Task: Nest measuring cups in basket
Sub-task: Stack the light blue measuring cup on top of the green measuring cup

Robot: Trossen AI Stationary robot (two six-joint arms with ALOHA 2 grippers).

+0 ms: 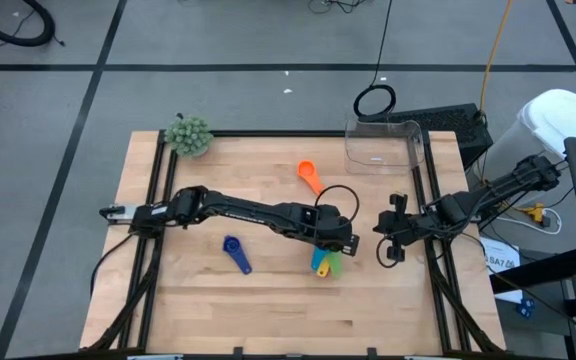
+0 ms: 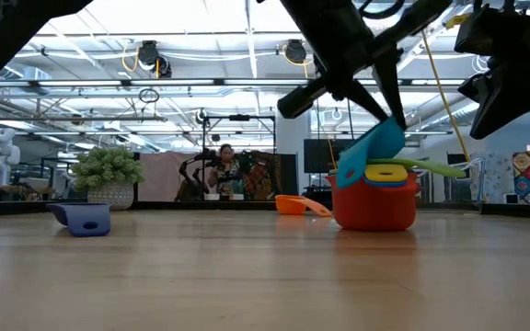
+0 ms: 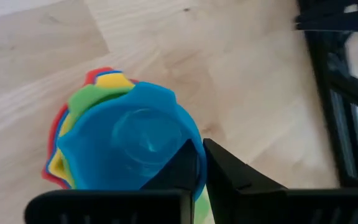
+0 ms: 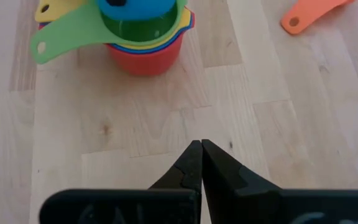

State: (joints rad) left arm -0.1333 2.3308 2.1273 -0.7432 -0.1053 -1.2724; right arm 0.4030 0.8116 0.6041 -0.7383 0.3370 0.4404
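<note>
A stack of nested measuring cups [image 1: 326, 264] stands on the table right of centre: a red cup [image 2: 375, 207] at the bottom, yellow and green ones [image 4: 135, 28] inside it. My left gripper [image 3: 202, 155] is over the stack, shut on a light blue cup [image 2: 373, 147] that sits tilted at its top. An orange cup [image 1: 309, 176] and a dark blue cup [image 1: 236, 254] lie apart on the wood. The clear basket [image 1: 383, 146] stands at the far right corner. My right gripper [image 4: 201, 149] is shut and holds nothing, at the right edge of the table [image 1: 392, 250]. My left gripper pinches the light blue cup's wall at its rim [image 3: 199, 180], one finger [image 3: 182, 165] inside the bowl and the other [image 3: 229, 171] outside. The fingers slant down from the table's left. The cup is tilted, and its lower part sits in the green cup.
A green potted plant sits at the far left corner. The green cup's handle [image 2: 431, 167] sticks out sideways from the stack. Bare wood lies along the near side of the table.
</note>
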